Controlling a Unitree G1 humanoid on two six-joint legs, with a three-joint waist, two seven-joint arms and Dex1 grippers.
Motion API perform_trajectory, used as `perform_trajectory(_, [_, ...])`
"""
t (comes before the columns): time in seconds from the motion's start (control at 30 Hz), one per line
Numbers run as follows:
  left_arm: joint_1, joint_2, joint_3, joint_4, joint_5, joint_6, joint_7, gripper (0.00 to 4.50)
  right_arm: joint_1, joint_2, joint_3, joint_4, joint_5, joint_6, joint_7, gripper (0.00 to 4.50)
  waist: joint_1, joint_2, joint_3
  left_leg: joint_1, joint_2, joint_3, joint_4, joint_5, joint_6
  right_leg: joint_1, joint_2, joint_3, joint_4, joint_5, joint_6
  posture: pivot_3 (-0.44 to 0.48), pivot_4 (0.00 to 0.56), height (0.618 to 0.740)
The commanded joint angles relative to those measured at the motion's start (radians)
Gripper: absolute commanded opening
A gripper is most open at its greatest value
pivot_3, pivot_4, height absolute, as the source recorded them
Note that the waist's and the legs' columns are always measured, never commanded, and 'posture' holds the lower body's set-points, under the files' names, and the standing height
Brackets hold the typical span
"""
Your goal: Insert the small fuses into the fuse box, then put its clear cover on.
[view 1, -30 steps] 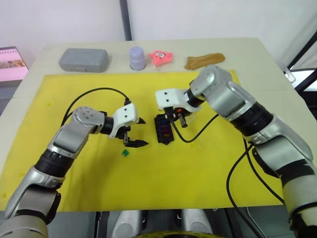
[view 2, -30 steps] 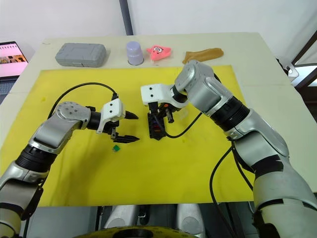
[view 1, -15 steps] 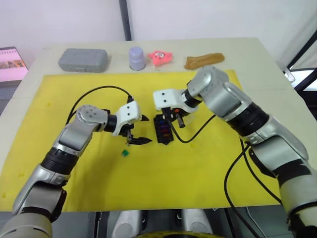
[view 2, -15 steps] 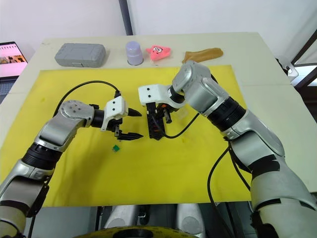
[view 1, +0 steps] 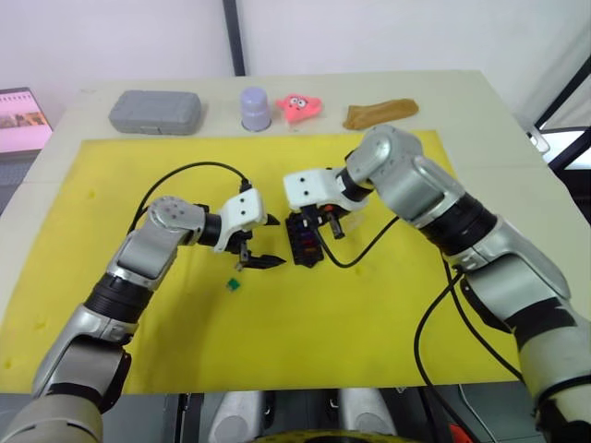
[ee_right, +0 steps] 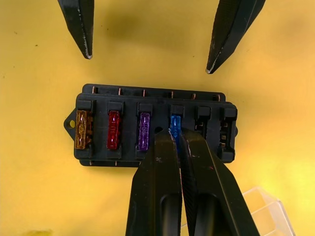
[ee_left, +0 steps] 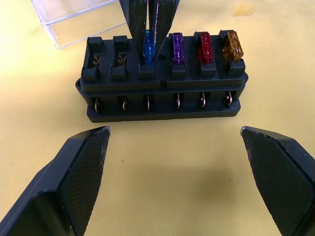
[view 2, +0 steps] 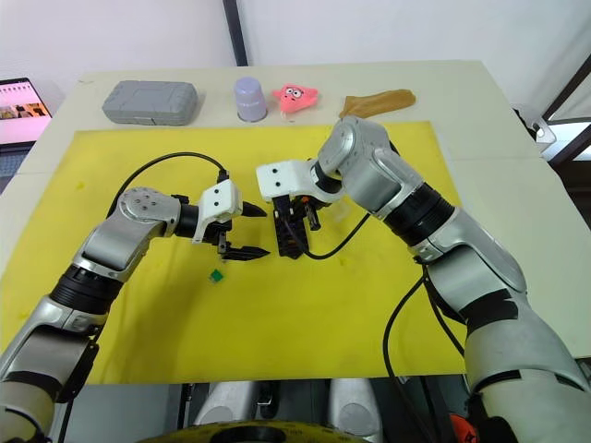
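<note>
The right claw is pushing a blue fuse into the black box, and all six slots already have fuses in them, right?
Not quite. The right claw is pushing the blue fuse into the black box, but the left wrist view shows two slots still empty. Only four hold fuses.

Both head eyes look steeply down from six o'clock over the yellow mat (view 1: 369, 341). Each wrist camera sits close, facing the fuse box (ee_left: 162, 88) from opposite sides.
</note>
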Motion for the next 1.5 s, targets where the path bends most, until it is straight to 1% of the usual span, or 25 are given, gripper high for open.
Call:
perform_trajectory(0.03, [-0.021,-0.003,0.011,-0.019,0.007,-0.013,-0.003,4.47,0.014,0.003,-0.013,-0.006,-0.031,-0.009,-0.013,0.0,0.0,0.0,0.0,0.0,0.0,0.0,0.0,0.0,0.0,0.0,0.0,0.0,0.0,0.0,0.0,0.0,0.15,0.731])
perform_trajectory(0.27, [-0.022,-0.009,0.011,-0.021,0.013,-0.013,-0.004,4.47,0.018,0.007,-0.016,-0.005,-0.046,-0.012,-0.008,0.0,0.0,0.0,0.0,0.0,0.0,0.0,0.0,0.0,0.0,0.001,0.0,0.0,0.0,0.0,0.0,0.0,0.15,0.731])
perform_trajectory(0.37, [-0.021,-0.011,0.012,-0.021,0.015,-0.014,-0.005,4.5,0.012,0.012,-0.021,-0.003,-0.048,-0.01,-0.01,0.97,0.001,0.0,0.0,0.001,0.0,0.0,0.0,0.0,0.0,0.001,0.0,0.0,0.0,0.0,0.0,0.0,0.15,0.731])
perform_trajectory(0.67, [-0.018,-0.01,0.011,-0.021,0.019,-0.014,-0.004,4.5,-0.004,0.027,-0.047,0.007,-0.048,-0.003,-0.009,0.97,0.001,0.0,0.0,0.0,0.0,0.0,0.0,0.0,0.0,0.001,0.0,0.0,0.0,0.0,0.0,0.0,0.15,0.731])
perform_trajectory(1.07, [-0.025,-0.012,0.014,-0.01,0.021,-0.021,-0.003,4.5,-0.052,0.03,-0.098,-0.017,0.001,0.087,0.052,0.97,0.001,0.0,0.0,0.0,0.0,0.0,0.0,0.0,0.0,0.0,0.0,0.0,0.0,0.0,0.0,0.0,0.15,0.731])
perform_trajectory(1.27, [-0.027,-0.012,0.017,-0.005,0.021,-0.023,0.0,4.5,-0.057,0.012,-0.172,-0.019,0.045,0.058,0.045,0.97,0.001,0.0,0.0,0.0,0.0,0.0,0.0,0.0,0.0,0.0,0.0,0.0,0.0,0.0,0.0,0.0,0.15,0.731])
perform_trajectory(1.33, [-0.028,-0.01,0.02,-0.003,0.02,-0.023,0.001,4.5,-0.011,-0.002,-0.223,-0.046,0.088,0.012,0.035,0.97,0.002,0.0,0.0,0.0,0.0,0.0,0.0,0.0,0.0,0.0,0.0,0.0,0.0,0.0,0.0,0.0,0.15,0.731])
perform_trajectory(1.37, [-0.028,-0.008,0.023,-0.002,0.019,-0.023,0.002,4.5,0.025,-0.007,-0.255,-0.064,0.114,-0.017,0.023,0.41,0.003,0.0,0.0,0.0,0.0,-0.001,0.0,0.0,0.0,0.0,0.0,0.0,0.0,0.0,0.0,0.0,0.15,0.731])
perform_trajectory(1.4, [-0.029,-0.007,0.025,-0.001,0.018,-0.023,0.002,4.5,0.07,-0.013,-0.29,-0.09,0.15,-0.046,0.021,0.04,0.004,0.0,0.0,0.0,0.0,-0.001,0.0,0.0,0.0,0.001,0.0,0.0,0.0,0.0,0.0,0.0,0.15,0.731])
perform_trajectory(1.5, [-0.032,-0.006,0.028,0.001,0.016,-0.022,0.001,4.5,0.16,-0.006,-0.356,-0.12,0.209,-0.074,-0.009,0.01,0.003,0.0,0.0,0.0,0.0,-0.001,0.0,0.0,0.0,0.001,-0.001,0.0,0.0,0.0,0.0,0.0,0.15,0.731])
